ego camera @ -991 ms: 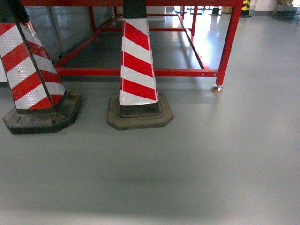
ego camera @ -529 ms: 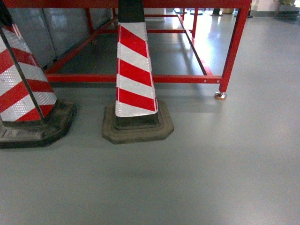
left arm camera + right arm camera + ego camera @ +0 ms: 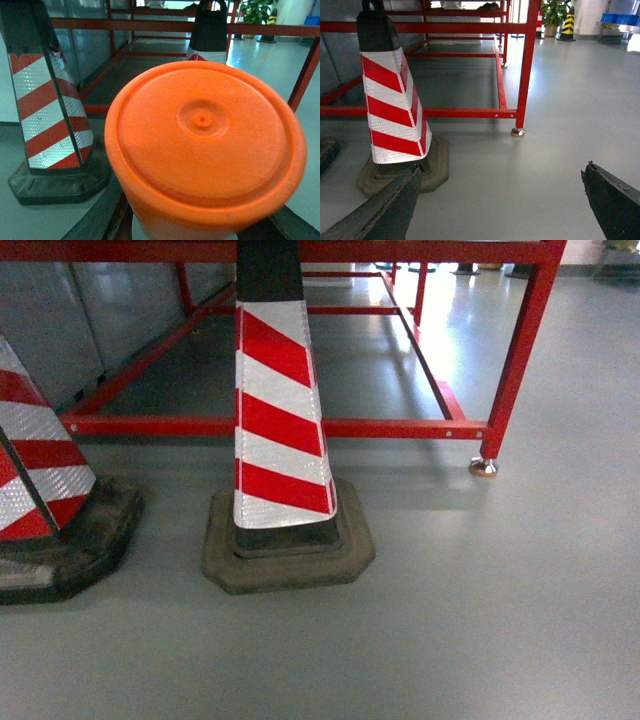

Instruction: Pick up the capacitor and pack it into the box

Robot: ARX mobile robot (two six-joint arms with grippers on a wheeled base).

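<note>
An orange round-ended cylinder, the capacitor (image 3: 202,145), fills most of the left wrist view. My left gripper (image 3: 190,227) is shut on it, with a dark finger (image 3: 97,220) showing on each side below its rim. In the right wrist view my right gripper (image 3: 501,172) is open over bare grey floor, nothing between its fingers (image 3: 395,200). Neither gripper appears in the head view. The box is out of view.
A red-and-white striped cone (image 3: 275,420) on a black base stands straight ahead, a second cone (image 3: 45,490) at the left edge. Behind them runs a red steel frame (image 3: 400,427) with a footed leg (image 3: 485,466). Grey floor (image 3: 480,620) lies to the right.
In the head view the cones and the red frame have grown larger and slid down and left; the left cone is now partly out of frame. The view has moved closer.
</note>
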